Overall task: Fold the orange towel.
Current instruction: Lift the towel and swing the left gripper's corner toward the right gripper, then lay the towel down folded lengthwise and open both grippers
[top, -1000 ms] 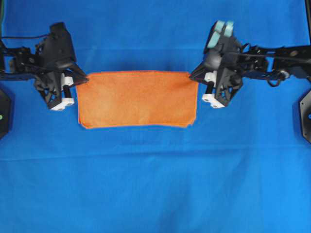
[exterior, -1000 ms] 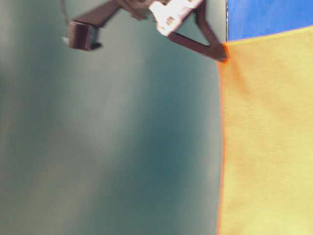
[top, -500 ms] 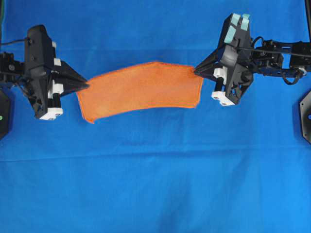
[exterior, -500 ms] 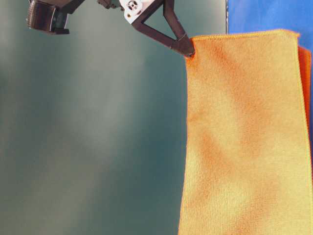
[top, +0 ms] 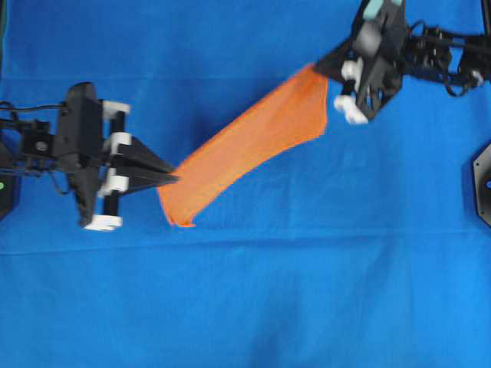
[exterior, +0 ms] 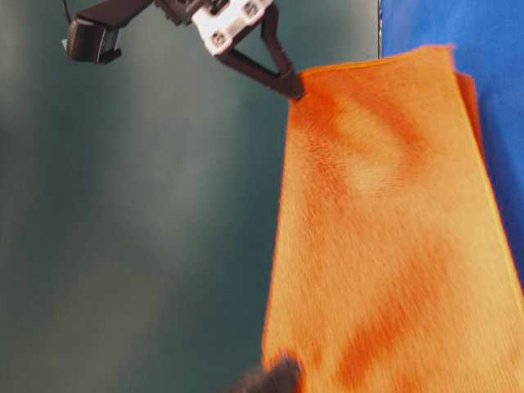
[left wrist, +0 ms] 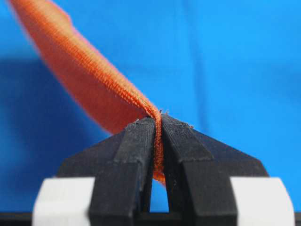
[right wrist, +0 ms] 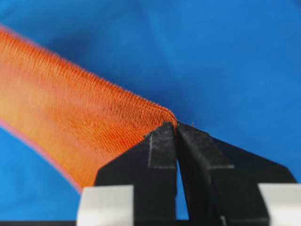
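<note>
The orange towel (top: 249, 142), folded in half, hangs lifted above the blue cloth as a slanted band from lower left to upper right. My left gripper (top: 175, 179) is shut on its lower left corner; the left wrist view shows the hem (left wrist: 157, 141) pinched between the black fingers. My right gripper (top: 316, 67) is shut on the upper right corner, and the right wrist view shows the towel (right wrist: 84, 122) clamped at the fingertips. In the table-level view the towel (exterior: 385, 229) hangs as a broad sheet between both grippers (exterior: 291, 86), with two layers showing at the right edge.
The large blue cloth (top: 253, 299) covers the whole table. Black base parts sit at the left edge (top: 4, 184) and the right edge (top: 483, 180). A grey-green wall (exterior: 164, 229) fills the left of the table-level view.
Both grippers lifted the towel off the cloth. The left gripper moved toward the front and middle, the right gripper toward the back, so the towel now slants diagonally.
</note>
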Motion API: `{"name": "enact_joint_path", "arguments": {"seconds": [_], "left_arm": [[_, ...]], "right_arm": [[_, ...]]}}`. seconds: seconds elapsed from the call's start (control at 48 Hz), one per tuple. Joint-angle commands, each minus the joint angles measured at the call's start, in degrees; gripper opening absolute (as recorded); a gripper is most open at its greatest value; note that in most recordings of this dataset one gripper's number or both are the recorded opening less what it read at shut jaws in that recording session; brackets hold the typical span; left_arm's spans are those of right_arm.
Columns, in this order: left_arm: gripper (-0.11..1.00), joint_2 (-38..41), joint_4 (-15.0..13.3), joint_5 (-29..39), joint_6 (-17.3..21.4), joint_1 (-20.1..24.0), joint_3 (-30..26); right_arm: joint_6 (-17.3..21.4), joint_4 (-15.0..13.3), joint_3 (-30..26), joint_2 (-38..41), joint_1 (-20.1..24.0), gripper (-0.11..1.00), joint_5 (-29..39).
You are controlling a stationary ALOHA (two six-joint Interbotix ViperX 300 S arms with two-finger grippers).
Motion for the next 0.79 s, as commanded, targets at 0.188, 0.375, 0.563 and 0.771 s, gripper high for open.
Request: {"name": "enact_joint_path", "arguments": {"seconds": [0.188, 0.375, 0.563, 0.771], "left_arm": [[0.01, 12.83, 0.26, -5.98, 6.24, -2.2, -13.18], [0.01, 20.57, 0.26, -5.19, 11.07, -2.81, -21.18], [0.01, 24.96, 0.26, -3.16, 11.43, -2.81, -26.98], [0.01, 29.0, 0.26, -3.43, 11.43, -2.81, -32.17]], "right_arm": [[-0.09, -3.16, -6.15, 3.6, -5.36, 0.03, -2.29], [-0.18, -5.1, -10.02, 6.77, -6.59, 0.03, -1.93], [-0.18, -6.5, -11.25, 7.73, -7.12, 0.03, -2.29], [-0.18, -7.47, -9.14, 5.71, -9.23, 0.03, -1.58]]}}
